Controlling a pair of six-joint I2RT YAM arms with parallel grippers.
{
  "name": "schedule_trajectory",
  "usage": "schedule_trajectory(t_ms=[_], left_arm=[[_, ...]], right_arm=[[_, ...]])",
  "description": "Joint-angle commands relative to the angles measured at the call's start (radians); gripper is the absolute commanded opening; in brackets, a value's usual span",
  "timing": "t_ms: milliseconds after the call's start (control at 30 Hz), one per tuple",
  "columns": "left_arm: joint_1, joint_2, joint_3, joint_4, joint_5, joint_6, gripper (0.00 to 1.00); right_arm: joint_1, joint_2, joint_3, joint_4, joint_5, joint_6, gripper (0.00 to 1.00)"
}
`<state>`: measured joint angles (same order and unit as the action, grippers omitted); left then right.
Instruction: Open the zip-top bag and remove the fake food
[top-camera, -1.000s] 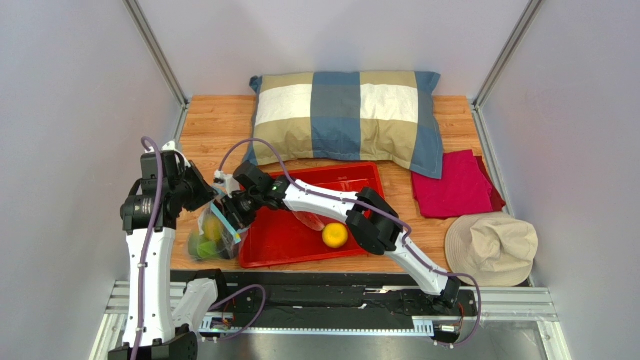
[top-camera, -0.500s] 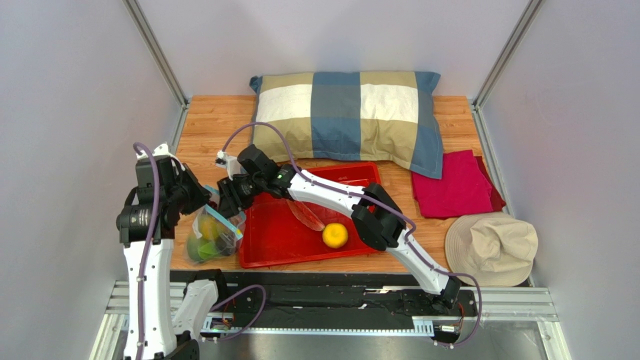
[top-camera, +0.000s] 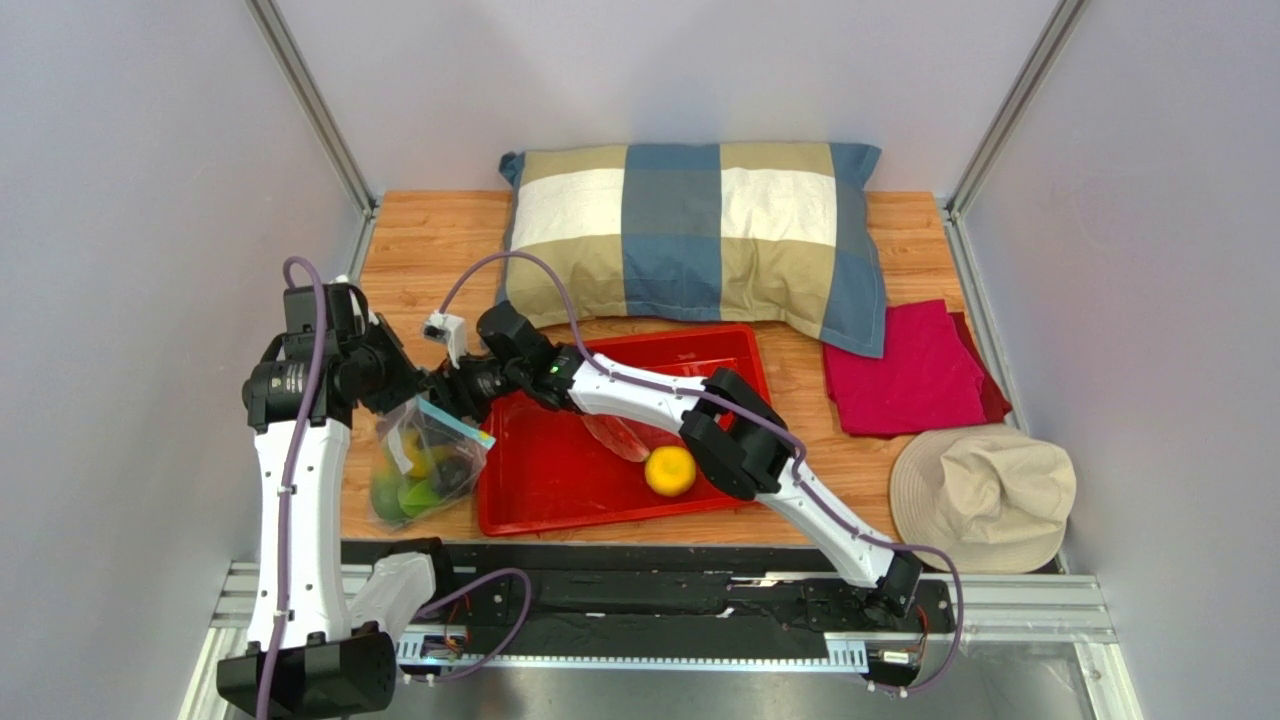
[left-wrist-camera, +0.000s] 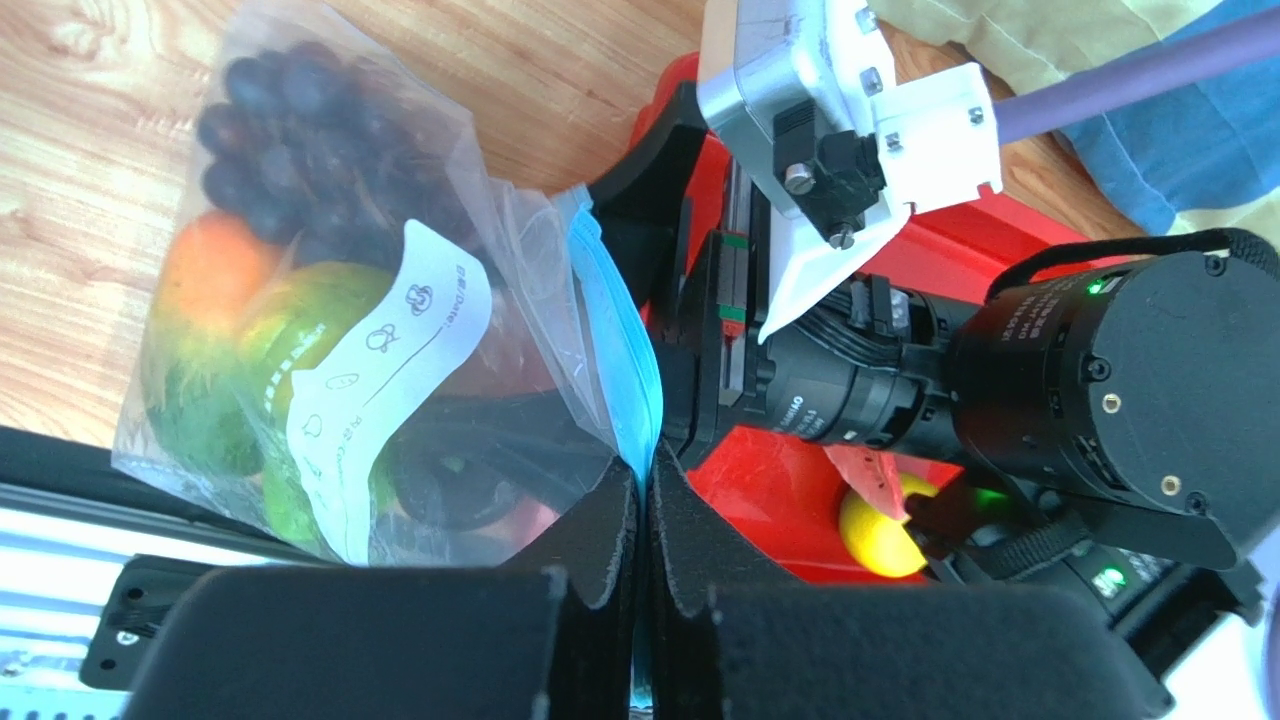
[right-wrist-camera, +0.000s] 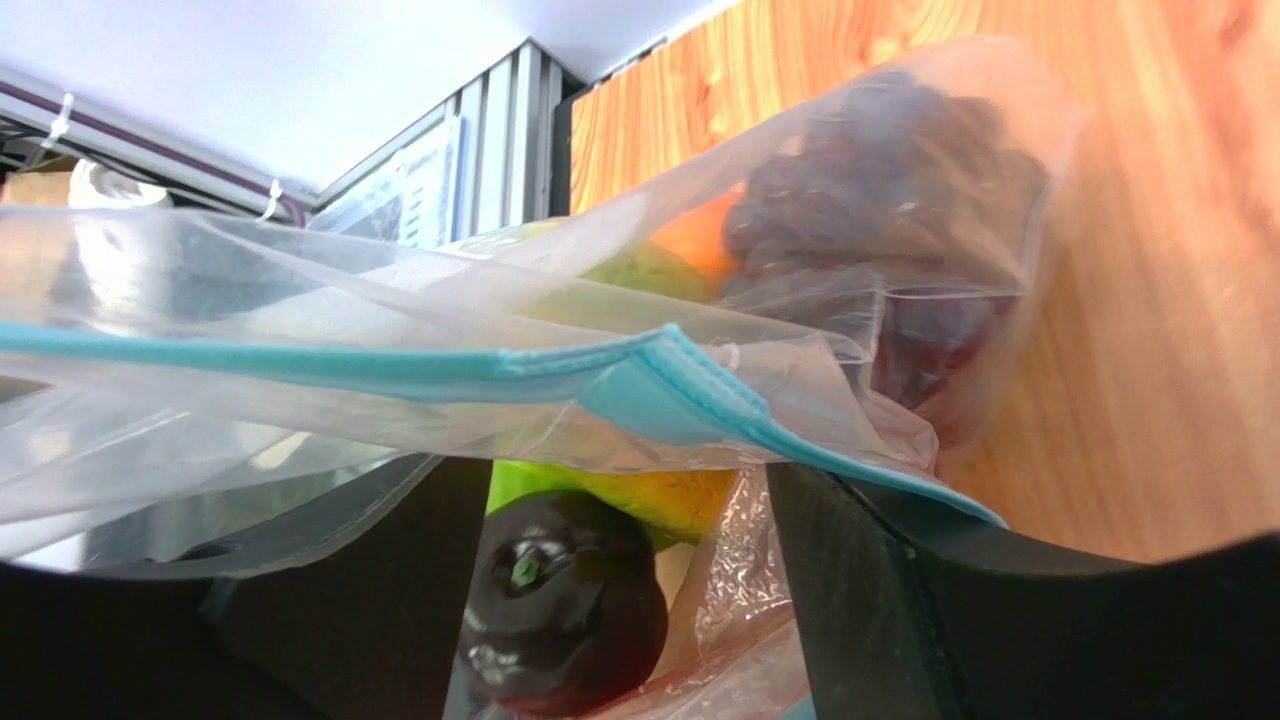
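The zip-top bag (top-camera: 425, 465) lies at the table's front left, clear, with a blue-green zip strip (left-wrist-camera: 619, 360). My left gripper (left-wrist-camera: 643, 495) is shut on that strip at the bag's mouth. Fake food fills the bag: purple grapes (left-wrist-camera: 293, 135), an orange-green mango (left-wrist-camera: 226, 300) and a dark round fruit (right-wrist-camera: 564, 623). My right gripper (right-wrist-camera: 624, 600) stands open at the mouth, with bag film draped over its fingers (right-wrist-camera: 879, 600) and the dark fruit showing between them. A yellow citrus (top-camera: 670, 470) and a pink-red meat slice (top-camera: 619, 438) lie in the red tray (top-camera: 721, 353).
The red tray sits just right of the bag. A checked pillow (top-camera: 691, 233) lies behind it. A red cloth (top-camera: 909, 368) and a beige hat (top-camera: 984, 495) are at the right. The table's front edge runs close under the bag.
My right gripper has opened and moved a little to the back left, toward the left gripper. The left gripper has kept its hold on the zip strip.
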<state>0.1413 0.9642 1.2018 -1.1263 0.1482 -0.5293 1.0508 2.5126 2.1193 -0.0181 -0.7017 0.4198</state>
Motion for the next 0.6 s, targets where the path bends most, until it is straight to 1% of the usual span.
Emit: schedule_trajectory(t_ms=[0,67,133,200,233,267,300,367,400,500,533,567], left_arm=[[0.001,-0.031,-0.011,0.074,0.111,-0.078,0.0],[0.001,-0.048,-0.045,0.103,0.138,-0.104,0.0],[0.001,-0.059,-0.065,0.117,0.157,-0.13,0.0],[0.003,-0.053,-0.061,0.099,0.14,-0.114,0.0],[0.003,-0.05,-0.044,0.085,0.125,-0.103,0.0],[0.001,-0.045,-0.032,0.056,0.085,-0.092,0.0],[0.001,-0.041,-0.022,0.048,0.068,-0.068,0.0],[0.001,-0.036,0.011,0.017,0.009,-0.041,0.0],[0.001,-0.025,0.027,0.007,-0.01,-0.011,0.0],[0.001,0.01,0.097,-0.041,-0.082,0.055,0.0],[0.001,0.017,0.122,-0.047,-0.102,0.069,0.0],[0.001,0.024,0.13,-0.053,-0.108,0.08,0.0]], right_arm=[[0.037,0.023,-0.018,0.182,0.011,-0.09,0.78],[0.047,0.035,0.004,0.184,0.025,-0.119,0.8],[0.051,0.043,0.005,0.184,0.042,-0.154,0.81],[0.051,0.006,-0.053,0.225,0.089,-0.156,0.81],[0.048,-0.009,-0.074,0.236,0.096,-0.153,0.78],[0.046,-0.021,-0.084,0.233,0.099,-0.148,0.72],[0.046,-0.031,-0.082,0.225,0.087,-0.142,0.58],[0.046,-0.057,-0.078,0.221,0.05,-0.121,0.46],[0.049,-0.069,-0.09,0.224,0.032,-0.112,0.36],[0.048,-0.116,-0.151,0.268,-0.011,-0.07,0.35],[0.048,-0.129,-0.177,0.288,-0.013,-0.058,0.36],[0.049,-0.159,-0.197,0.326,-0.018,-0.044,0.39]])
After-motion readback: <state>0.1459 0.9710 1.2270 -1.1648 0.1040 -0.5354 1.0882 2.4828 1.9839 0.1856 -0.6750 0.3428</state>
